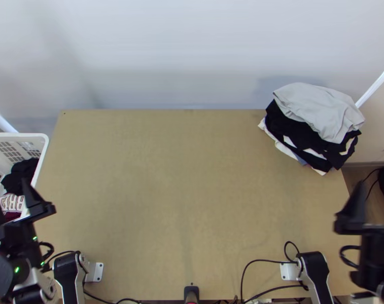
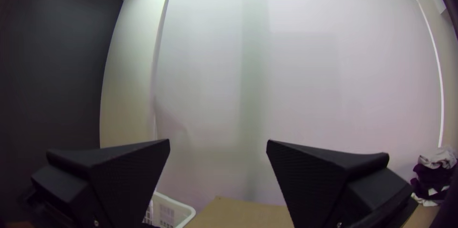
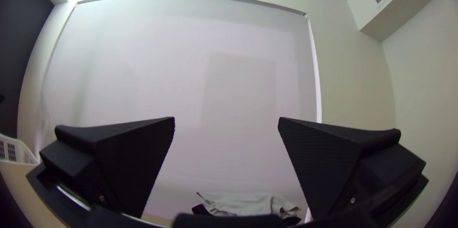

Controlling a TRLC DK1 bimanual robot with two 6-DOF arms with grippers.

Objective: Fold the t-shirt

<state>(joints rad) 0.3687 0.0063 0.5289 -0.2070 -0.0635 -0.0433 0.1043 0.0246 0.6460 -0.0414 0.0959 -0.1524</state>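
My left gripper stands open over the near part of the basket at the left; in the left wrist view the fingers of the left gripper are wide apart with nothing between them. At the right edge is my right gripper, and in its wrist view the right gripper is also open and holds nothing. A pile of clothes lies at the table's back right, a bunched light grey cloth over black and white ones. Whether any of these is the t-shirt I cannot tell.
The wooden table has bare surface across its middle. A white basket at the left holds dark cloth and a piece with white print. Black cables run along the near edge.
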